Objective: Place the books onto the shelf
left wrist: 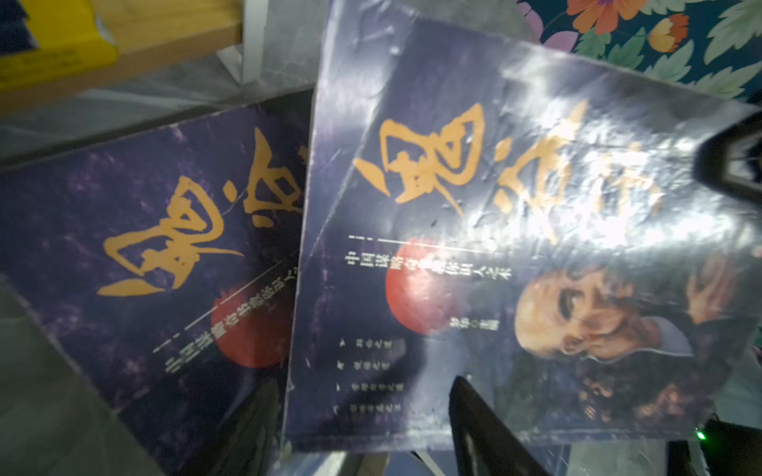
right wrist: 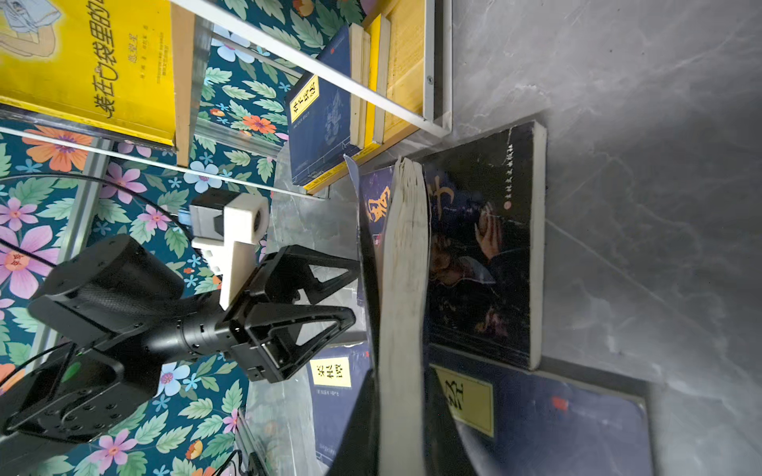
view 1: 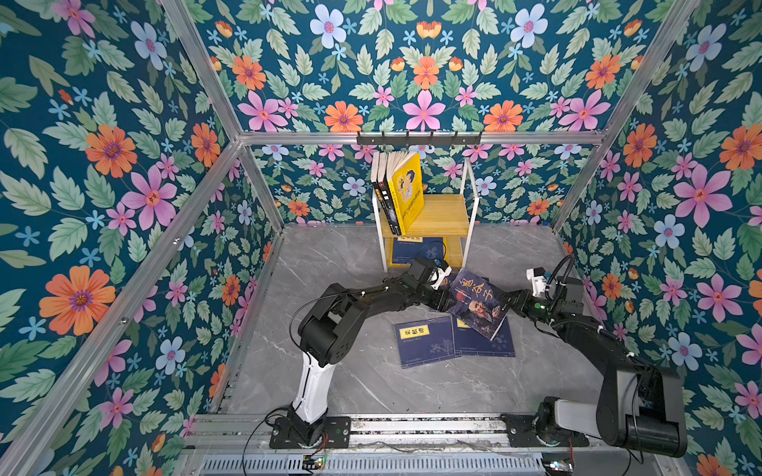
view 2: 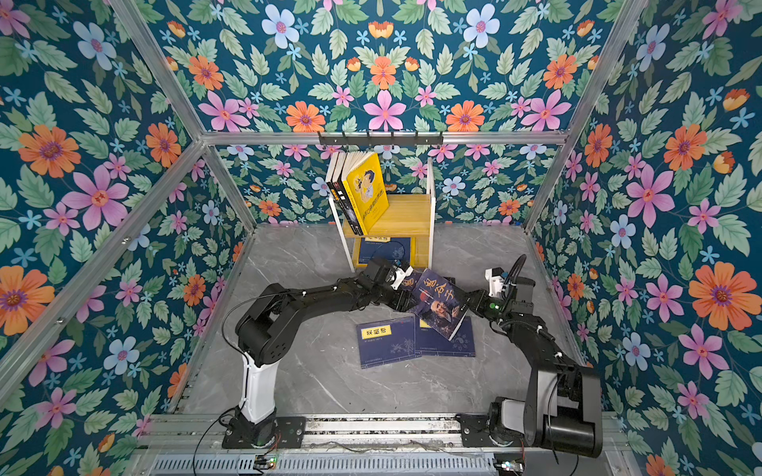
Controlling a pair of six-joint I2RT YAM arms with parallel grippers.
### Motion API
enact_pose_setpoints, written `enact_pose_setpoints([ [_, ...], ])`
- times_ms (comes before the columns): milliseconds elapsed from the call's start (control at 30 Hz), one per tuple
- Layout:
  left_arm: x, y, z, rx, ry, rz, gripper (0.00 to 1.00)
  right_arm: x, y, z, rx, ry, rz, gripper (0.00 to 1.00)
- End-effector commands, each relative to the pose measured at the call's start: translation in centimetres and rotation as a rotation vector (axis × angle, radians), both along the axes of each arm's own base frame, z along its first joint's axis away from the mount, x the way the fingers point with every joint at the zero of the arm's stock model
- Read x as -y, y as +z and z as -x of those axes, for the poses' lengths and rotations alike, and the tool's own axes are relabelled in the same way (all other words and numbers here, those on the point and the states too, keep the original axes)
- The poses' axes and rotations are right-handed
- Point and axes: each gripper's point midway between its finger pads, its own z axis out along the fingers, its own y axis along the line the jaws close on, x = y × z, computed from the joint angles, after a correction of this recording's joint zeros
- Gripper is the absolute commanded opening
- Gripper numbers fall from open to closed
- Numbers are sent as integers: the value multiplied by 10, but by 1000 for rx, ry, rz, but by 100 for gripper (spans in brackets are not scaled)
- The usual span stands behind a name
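Right hand: closed on the page edge of a portrait-cover book, with one finger on each face of the page block. This book is raised off the bench and tilted, cover upward, in front of the shelf.

Left hand: jaws apart, fingertips at the opposite side of the raised book; contact cannot be confirmed.

Under the raised book, a second portrait-cover book lies flat on the bench near the shelf foot. Nearer the arm bases, a left navy book and a right navy book lie flat side by side; in both top views the raised book overlaps the right one.

Shelf, upper tier: a yellow-cover book and dark-spined books stand leaning at the left end. Lower tier: a labelled navy book lies inside
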Motion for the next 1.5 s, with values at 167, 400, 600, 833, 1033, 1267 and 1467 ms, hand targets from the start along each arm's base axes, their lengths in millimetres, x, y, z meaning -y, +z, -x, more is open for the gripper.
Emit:
enact_pose_setpoints([
  [167,-19,45,28,110,-144,9,86,-12,35,23,72,75,14,9],
  [400,-34,86,30,156,-207,34,94,-35,78,38,172,186,-85,9],
  [600,-62,122,13,113,-175,184,95,-54,105,47,237,293,-138,8],
  [833,-77,146,21,113,-236,290,95,-64,141,57,328,396,-200,6],
  [1033,-86,159,22,95,-243,369,95,-77,156,66,361,501,-216,5],
  [1267,-83,159,32,61,-292,416,95,-97,169,63,385,594,-219,5],
  [1467,-82,166,39,38,-322,459,75,-100,166,46,380,577,-204,5],
])
